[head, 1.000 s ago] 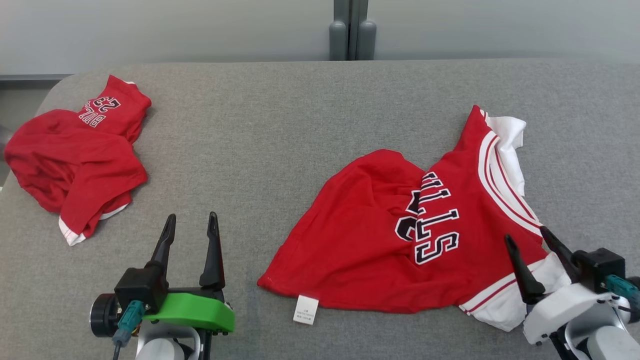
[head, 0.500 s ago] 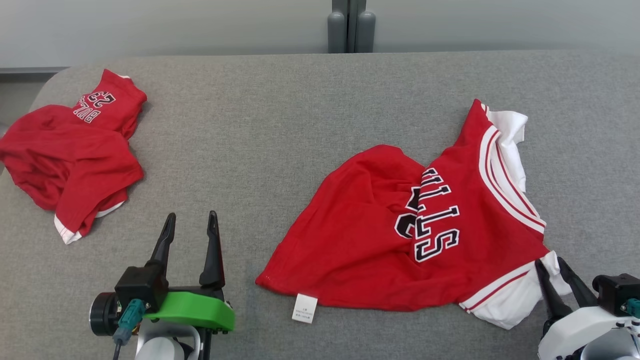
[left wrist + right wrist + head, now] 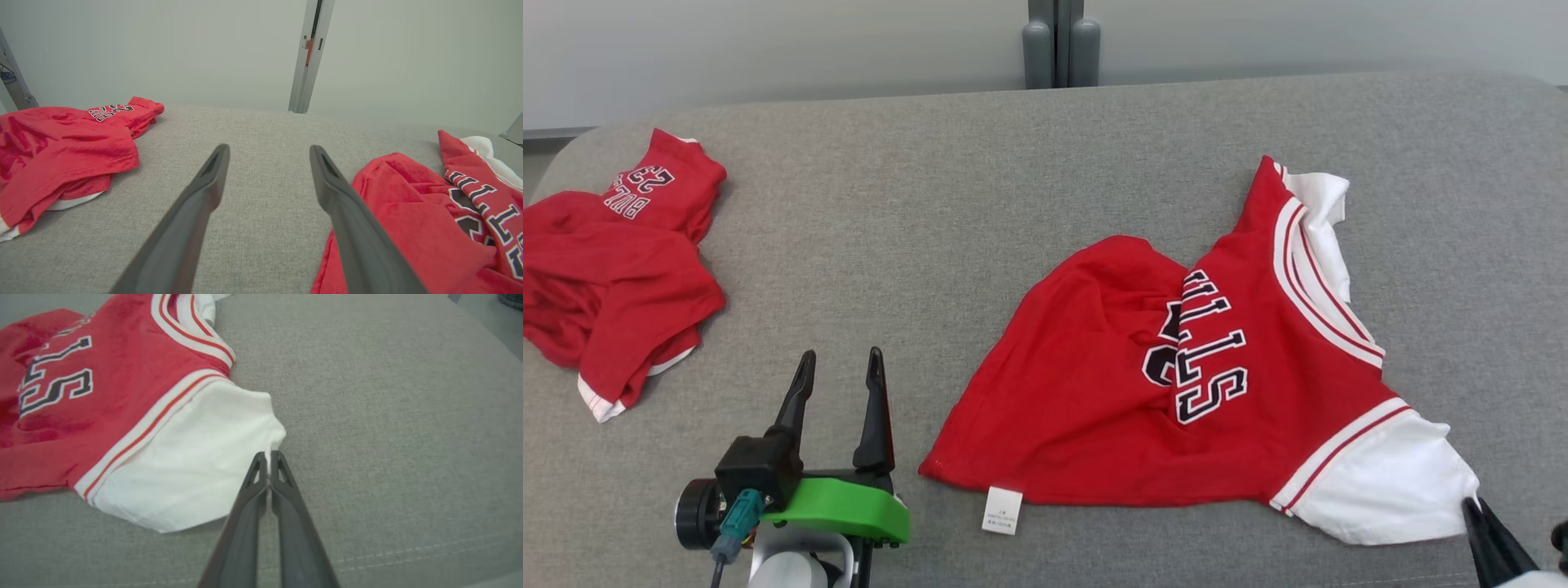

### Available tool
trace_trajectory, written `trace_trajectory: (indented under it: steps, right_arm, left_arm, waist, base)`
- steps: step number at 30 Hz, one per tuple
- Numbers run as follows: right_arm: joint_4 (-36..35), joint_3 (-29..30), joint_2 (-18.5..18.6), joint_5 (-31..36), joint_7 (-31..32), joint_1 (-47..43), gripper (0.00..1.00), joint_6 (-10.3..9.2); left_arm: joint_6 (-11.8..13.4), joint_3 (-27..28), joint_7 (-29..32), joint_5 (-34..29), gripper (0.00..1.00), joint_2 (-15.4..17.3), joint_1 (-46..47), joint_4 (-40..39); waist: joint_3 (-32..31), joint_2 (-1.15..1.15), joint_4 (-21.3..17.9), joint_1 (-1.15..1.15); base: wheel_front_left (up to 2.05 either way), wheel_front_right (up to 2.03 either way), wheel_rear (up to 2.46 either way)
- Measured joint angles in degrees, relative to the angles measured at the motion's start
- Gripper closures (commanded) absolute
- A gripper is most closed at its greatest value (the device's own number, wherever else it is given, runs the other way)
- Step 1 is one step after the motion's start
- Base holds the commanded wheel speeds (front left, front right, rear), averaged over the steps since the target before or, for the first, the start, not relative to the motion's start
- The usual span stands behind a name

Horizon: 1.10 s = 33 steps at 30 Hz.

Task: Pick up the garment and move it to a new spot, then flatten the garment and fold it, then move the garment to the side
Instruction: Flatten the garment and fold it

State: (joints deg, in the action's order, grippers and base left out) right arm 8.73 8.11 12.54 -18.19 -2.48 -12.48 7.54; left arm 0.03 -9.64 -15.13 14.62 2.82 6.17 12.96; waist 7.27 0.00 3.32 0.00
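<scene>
On the right half of the grey padded surface point(image 3: 947, 188) lies the garment point(image 3: 1111, 384), a red jersey with white sleeves. It is partly flat, with its printed letters facing up, but a fold of cloth is bunched across the middle. Its small label point(image 3: 1002, 510) sticks out from the near hem.

At the near right corner of the garment the white sleeve point(image 3: 1380, 486) reaches toward the robot. The right gripper point(image 3: 268, 456) is clenched on the very edge of this sleeve. In the right wrist view its two dark fingers are pressed together and a thin strip of white cloth shows between their tips. The sleeve looks smooth and stretched toward the grip. So I judge that the hold is taken at this corner in order to pull the cloth tight and flatten it, or to lift the garment to a new spot. Which of these steps it is, I cannot say for sure. The pinch holds very little cloth, so a quick pull could let it slip.

The left gripper point(image 3: 841, 359) is low over the bare surface, near the near left corner of the garment. Its fingers are spread wide with nothing between them. This corner seems the natural second place to grasp, which may explain its position. Far to the left, well apart, a second red shirt point(image 3: 613, 278) lies crumpled near the edge of the surface, touched by neither gripper.
</scene>
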Motion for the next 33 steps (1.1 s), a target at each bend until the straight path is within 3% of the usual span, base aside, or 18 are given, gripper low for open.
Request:
trace_trajectory:
  steps: [3, 4, 5, 6, 11, 18, 23, 33]
  right_arm:
    - [-0.3, 0.9, -0.7, -1.8, 3.1, -3.4, 1.00, -0.01]
    - [-0.7, 1.1, -0.9, -2.0, 3.5, -4.2, 0.78, 0.00]
    - [-1.3, 1.6, -0.9, -2.0, 3.4, -4.6, 0.32, 0.00]
    - [-1.9, 2.1, -0.8, -2.0, 3.3, -4.6, 0.00, 0.00]
    - [-4.7, 3.2, 0.6, -1.3, 1.6, -2.7, 0.00, -0.01]
    - [-5.0, 0.3, 4.5, 0.9, 2.6, 6.4, 0.00, -0.01]
    - [-0.5, -2.9, 7.3, 2.1, 4.4, 13.5, 0.00, 0.00]
    - [13.5, -6.7, 9.5, 1.9, 4.9, 22.6, 0.00, -0.01]
  left_arm:
    - [0.0, -0.2, 0.0, 0.1, 0.00, 0.0, 0.0, 0.1]
    - [0.1, -0.3, 0.0, 0.1, 0.00, 0.0, 0.1, 0.1]
    - [0.1, -0.3, 0.0, 0.1, 0.00, 0.0, 0.2, 0.1]
    - [0.1, -0.3, 0.0, 0.1, 0.00, 0.0, 0.4, 0.1]
    - [0.1, -0.7, 0.0, 0.1, 0.00, 0.0, 0.9, 0.2]
    - [0.2, -1.0, 0.0, 0.1, 0.00, 0.0, 1.5, 0.2]
    - [0.3, -1.4, 0.0, 0.1, 0.00, 0.0, 1.9, 0.1]
    - [0.6, -1.8, 0.0, 0.3, 0.00, 0.0, 2.8, -0.3]
  waist:
    - [0.3, 0.00, -0.6, 0.00]
    - [0.5, 0.00, -0.8, 0.00]
    - [0.6, 0.00, -1.0, 0.00]
    - [0.7, 0.00, -1.1, 0.00]
    - [1.0, 0.00, -1.2, 0.00]
    - [1.4, 0.00, 0.4, 0.00]
    - [2.0, 0.00, 2.1, 0.00]
    - [4.3, 0.00, 5.3, 0.00]
  base:
    - [0.00, 0.00, 0.00]
    - [0.00, 0.00, 0.00]
    - [0.00, 0.00, 0.00]
    - [0.00, 0.00, 0.00]
    - [0.00, 0.00, 0.00]
    - [0.00, 0.00, 0.00]
    - [0.00, 0.00, 0.00]
    - [0.00, 0.00, 0.00]
